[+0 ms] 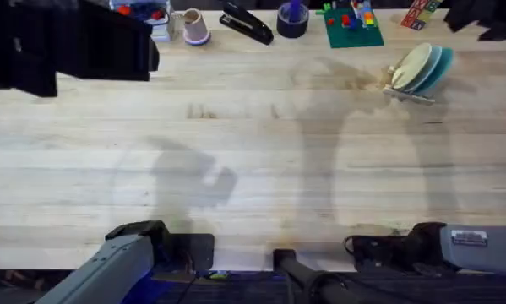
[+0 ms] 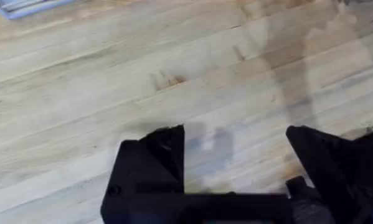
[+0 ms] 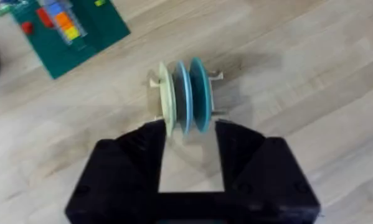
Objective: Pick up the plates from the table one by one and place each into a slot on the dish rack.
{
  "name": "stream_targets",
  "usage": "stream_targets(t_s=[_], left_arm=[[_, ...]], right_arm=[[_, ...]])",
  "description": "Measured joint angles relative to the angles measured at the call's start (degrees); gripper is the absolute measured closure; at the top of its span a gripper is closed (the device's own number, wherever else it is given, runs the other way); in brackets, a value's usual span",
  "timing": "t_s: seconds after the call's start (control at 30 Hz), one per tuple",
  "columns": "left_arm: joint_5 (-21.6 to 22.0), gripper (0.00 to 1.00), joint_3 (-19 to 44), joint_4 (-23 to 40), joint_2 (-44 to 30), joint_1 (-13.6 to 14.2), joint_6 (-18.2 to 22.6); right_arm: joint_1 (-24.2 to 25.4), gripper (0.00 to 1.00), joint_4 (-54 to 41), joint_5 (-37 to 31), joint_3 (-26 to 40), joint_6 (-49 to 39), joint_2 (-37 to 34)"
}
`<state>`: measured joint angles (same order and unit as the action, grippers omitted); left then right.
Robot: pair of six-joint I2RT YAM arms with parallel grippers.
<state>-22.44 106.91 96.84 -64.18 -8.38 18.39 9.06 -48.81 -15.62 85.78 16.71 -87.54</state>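
The turquoise plate (image 3: 200,93) stands upright in a slot of the small wooden dish rack (image 3: 216,76), next to a pale blue plate (image 3: 182,96) and a cream plate (image 3: 166,99). From overhead the rack (image 1: 405,91) is at the table's (image 1: 253,169) far right, with the turquoise plate (image 1: 439,69) on its right side. My right gripper (image 3: 191,149) is open and holds nothing, a little short of the plates. My left gripper (image 2: 236,155) is open over bare wood, and its arm looms dark at the upper left (image 1: 75,42).
Along the far edge stand a green brick baseplate (image 1: 352,27), a black stapler (image 1: 247,24), a dark pen cup (image 1: 292,19) and a pale cup (image 1: 194,27). A clear tray's corner (image 2: 24,5) shows beyond the left gripper. Bare wood spans the table's middle and front.
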Motion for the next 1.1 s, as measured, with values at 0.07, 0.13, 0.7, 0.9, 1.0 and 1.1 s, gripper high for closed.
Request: stream_targets(t_s=[0.07, 0.13, 0.7, 0.9, 1.0, 1.1], left_arm=[[0.0, 0.007, 0.0, 0.0, 0.0, 0.0, 0.0], [0.0, 0.007, 0.0, 0.0, 0.0, 0.0, 0.0], [0.0, 0.007, 0.0, 0.0, 0.0, 0.0, 0.0], [0.0, 0.006, 0.0, 0.0, 0.0, 0.0, 0.0], [0.0, 0.008, 0.0, 0.0, 0.0, 0.0, 0.0], [0.0, 0.006, 0.0, 0.0, 0.0, 0.0, 0.0]], right_arm=[[-0.5, 0.474, -1.9, 0.0, 0.0, 0.0, 2.7], [-1.0, 0.396, -4.3, 0.0, 0.0, 0.0, 5.4], [-5.9, 0.010, -26.2, 0.0, 0.0, -0.7, 26.3], [-7.7, 0.009, -26.3, 0.0, -4.9, -2.8, 36.5], [-8.5, 0.009, -26.5, 0.1, -8.4, -3.3, 41.4], [-9.1, 0.009, -26.6, 1.3, -11.6, -3.5, 45.4]])
